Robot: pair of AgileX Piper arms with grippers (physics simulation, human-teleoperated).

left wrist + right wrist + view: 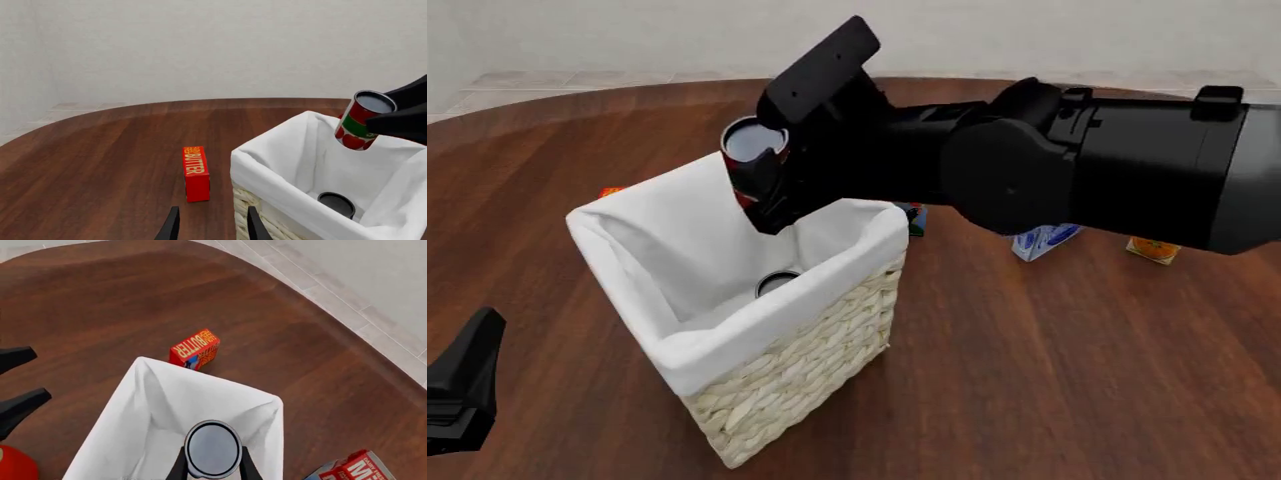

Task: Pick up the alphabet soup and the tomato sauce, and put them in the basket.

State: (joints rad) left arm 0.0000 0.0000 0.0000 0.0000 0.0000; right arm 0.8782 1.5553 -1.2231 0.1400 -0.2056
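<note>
A red butter box (195, 173) (yellow lettering on its side) lies on the dark wooden table (100, 165). Farther off on the table sit a blue-and-white carton (1045, 240), a small orange box (1153, 249) and a red milk carton (352, 470).

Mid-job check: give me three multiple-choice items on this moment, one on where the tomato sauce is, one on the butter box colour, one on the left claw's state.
1. The tomato sauce is:
A. on the table
B. over the basket in the right claw
C. beside the butter box

2. The butter box is mainly:
A. red
B. blue
C. green

3. The left claw is:
A. shut on a can
B. inside the basket
C. open, holding nothing

Answers:
1. B, the can hangs above the lining, pinched between the right fingers.
2. A, red with yellow lettering.
3. C, bare table shows between its fingers.
</note>
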